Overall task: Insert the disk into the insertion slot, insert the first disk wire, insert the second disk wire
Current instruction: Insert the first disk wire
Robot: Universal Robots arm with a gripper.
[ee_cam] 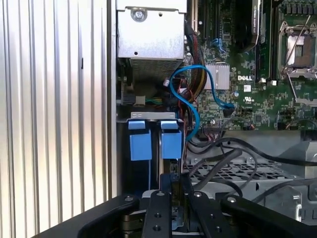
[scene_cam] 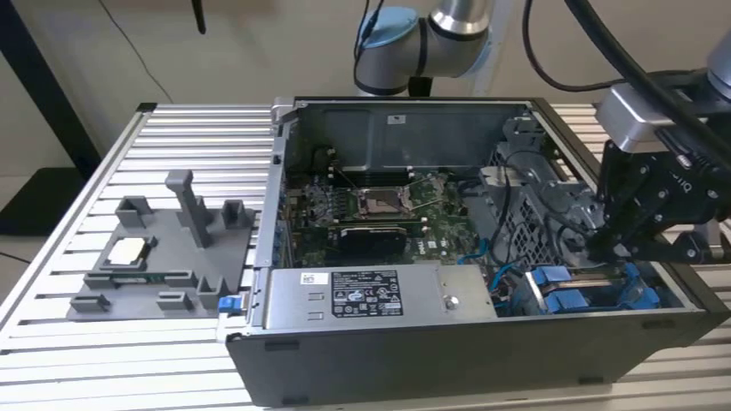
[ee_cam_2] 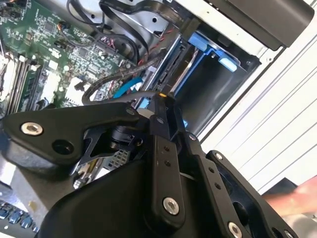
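Disk (ee_cam_2: 182,69) sits in insertion slot (ee_cam_2: 213,89) at exterior view's four o'clock; end effector (ee_cam_2: 162,99) clenched, seemingly pinching a wire (ee_cam_2: 114,94) not yet plugged.

This looks like a robotics lab: a slatted aluminium desk (scene_cam: 194,145) carries an opened PC case (scene_cam: 457,360) with its motherboard (scene_cam: 342,201) bare and a grey fixture plate (scene_cam: 160,257) holding loose parts, plus a jointed robot arm (scene_cam: 400,43) trailing black cables
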